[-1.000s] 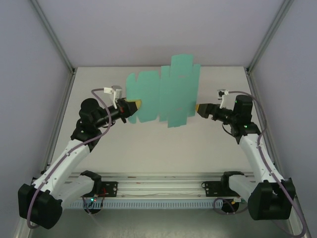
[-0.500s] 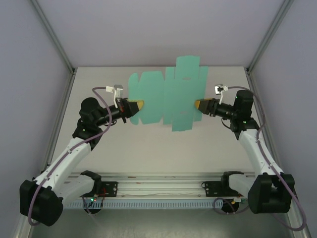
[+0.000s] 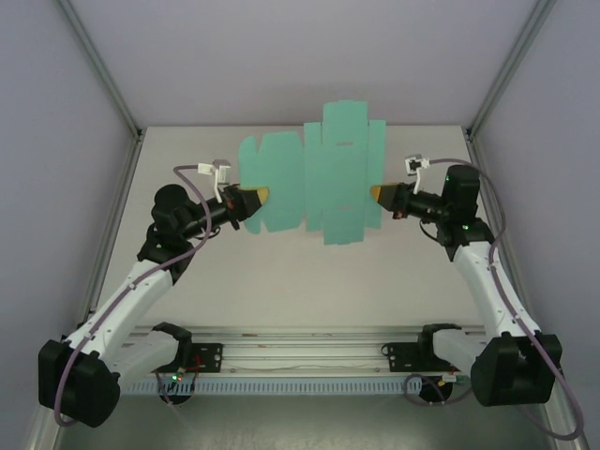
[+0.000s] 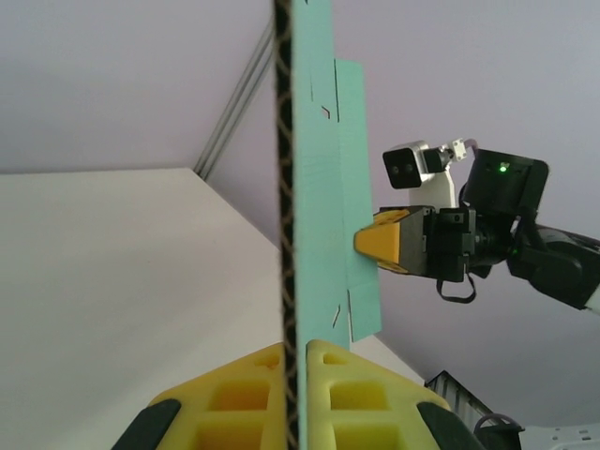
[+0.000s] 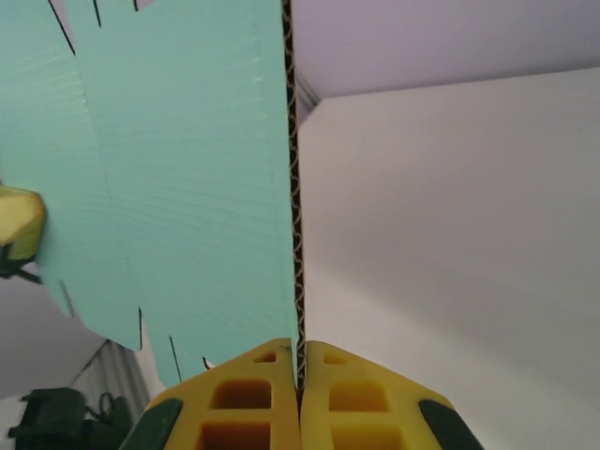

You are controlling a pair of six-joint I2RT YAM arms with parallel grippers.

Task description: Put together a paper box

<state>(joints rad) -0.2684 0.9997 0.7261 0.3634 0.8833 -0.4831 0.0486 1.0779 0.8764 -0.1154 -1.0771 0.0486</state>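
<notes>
Paper box (image 3: 319, 178): flat sheet, raised above worktop (image 3: 281, 272)
Left jaws: pinching left edge
Right jaws: pinching right edge

I see the flat paper box (image 3: 314, 183) pinched edge-on between my left gripper (image 3: 257, 198) and right gripper (image 3: 376, 195), barring any straight pass between them. The near table (image 3: 300, 281) offers open room below it. The side walls (image 3: 56, 150) hem both arms in.
</notes>
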